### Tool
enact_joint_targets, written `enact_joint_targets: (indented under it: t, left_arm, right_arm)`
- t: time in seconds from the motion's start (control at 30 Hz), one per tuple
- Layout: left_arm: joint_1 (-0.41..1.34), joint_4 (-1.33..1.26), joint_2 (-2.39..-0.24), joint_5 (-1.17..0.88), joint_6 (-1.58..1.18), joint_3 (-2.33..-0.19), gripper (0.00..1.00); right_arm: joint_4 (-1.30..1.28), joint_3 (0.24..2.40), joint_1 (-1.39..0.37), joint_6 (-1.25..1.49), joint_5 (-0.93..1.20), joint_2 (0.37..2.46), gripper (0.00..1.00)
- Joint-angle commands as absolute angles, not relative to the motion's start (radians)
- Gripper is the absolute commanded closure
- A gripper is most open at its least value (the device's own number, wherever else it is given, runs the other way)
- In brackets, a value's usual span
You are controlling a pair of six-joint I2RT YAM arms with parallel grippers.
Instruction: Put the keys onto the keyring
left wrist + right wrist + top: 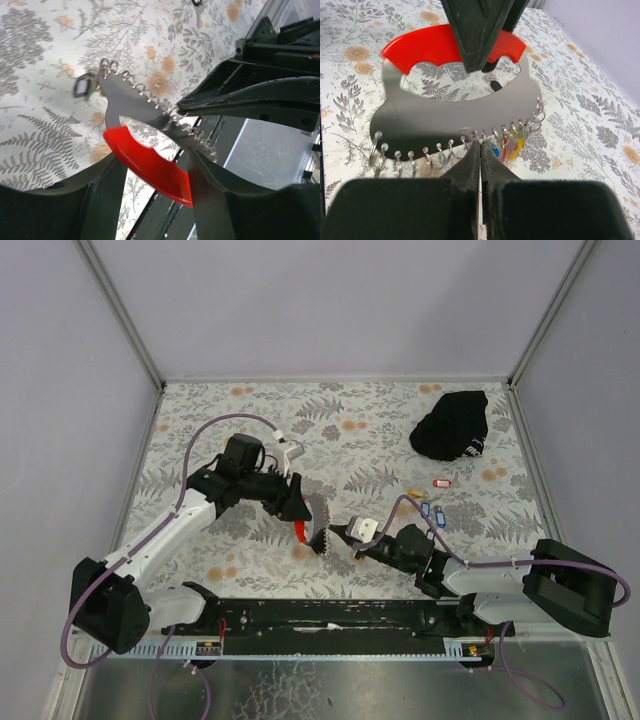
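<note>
The keyring is a grey crescent plate (455, 115) with a red end (420, 45) and several small metal rings along its curved edge. It is held up above the table (315, 527). My left gripper (155, 175) is open around the red end (145, 165) and also shows in the top view (297, 508). Blue, red, yellow and green tags (509, 147) hang from rings at one end. My right gripper (480, 150) is shut, its tips at one ring on the edge; I see no key between them. It also shows in the top view (337, 535). Loose keys with red (442, 482), yellow (415, 492) and blue (427, 510) tags lie on the table.
A large black cloth bundle (455, 425) lies at the back right of the floral table (340, 420). The black base rail (330, 612) runs along the near edge. Grey walls close in the left, back and right sides.
</note>
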State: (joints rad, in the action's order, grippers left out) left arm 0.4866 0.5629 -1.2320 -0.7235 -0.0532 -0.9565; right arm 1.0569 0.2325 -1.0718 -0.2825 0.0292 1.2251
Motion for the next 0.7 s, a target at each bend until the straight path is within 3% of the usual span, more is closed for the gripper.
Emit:
enact_joint_targets:
  t: [0.0,0.37,0.47,0.67]
  left_arm:
    - [0.407,0.403,-1.162,-0.754,-0.146,-0.883,0.50]
    - [0.333,0.258,-0.915,-0.509,-0.358,-0.683,0.44]
    - [0.334,0.170,-0.893,-0.537,-0.405,-0.646,0.41]
    - [0.367,-0.279,-0.920,-0.600,-0.580,-0.456,0.41]
  right_arm:
    - [1.115,0.273,-1.074,-0.295,0.049,1.208,1.00]
    - [1.072,0.295,-1.029,-0.296,0.066,1.199,1.00]
    - [1.064,0.293,-1.013,-0.292,0.070,1.198,1.00]
    - [1.050,0.278,-0.991,-0.287,0.080,1.198,1.00]
